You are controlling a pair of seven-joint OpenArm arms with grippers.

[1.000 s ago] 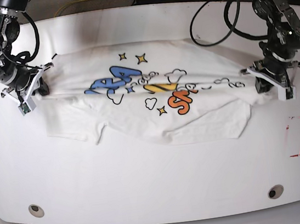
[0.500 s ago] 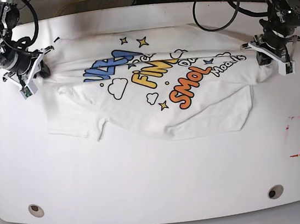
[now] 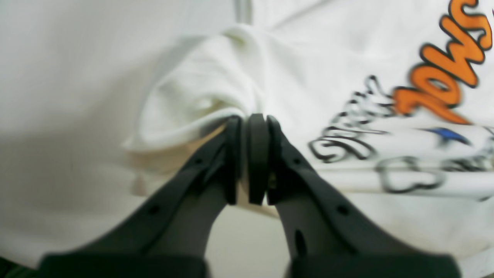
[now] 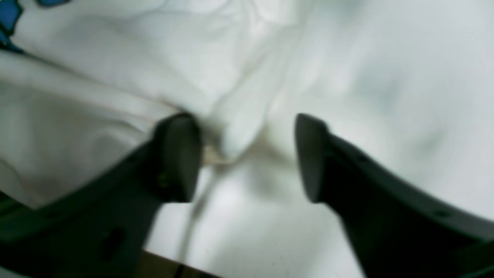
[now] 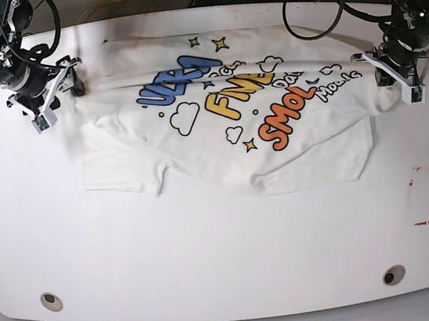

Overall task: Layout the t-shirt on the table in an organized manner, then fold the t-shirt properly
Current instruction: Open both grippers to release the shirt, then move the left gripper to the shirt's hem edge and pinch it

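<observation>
The white t-shirt (image 5: pixel 221 152) lies print side up across the far half of the table (image 5: pixel 211 256), its lower hem rumpled and one sleeve folded under at the near left. My left gripper (image 5: pixel 395 81) is at the shirt's right end. In the left wrist view it (image 3: pixel 247 127) is shut on a bunched fold of the t-shirt (image 3: pixel 216 88), next to the orange lettering. My right gripper (image 5: pixel 62 85) is at the shirt's left end. In the right wrist view it (image 4: pixel 247 154) stands open, with a loose ridge of the t-shirt (image 4: pixel 135 58) lying between the fingers, close to the left pad.
A red dashed rectangle mark (image 5: pixel 423 195) is on the table's right side. Two round grommet holes (image 5: pixel 51 301) (image 5: pixel 393 275) sit near the front edge. Black cables (image 5: pixel 314 13) loop over the table by the left arm.
Both arms have drawn the shirt toward the far edge, and the print has spread out flatter. The right gripper has opened and let go of the cloth. The left still holds it.
</observation>
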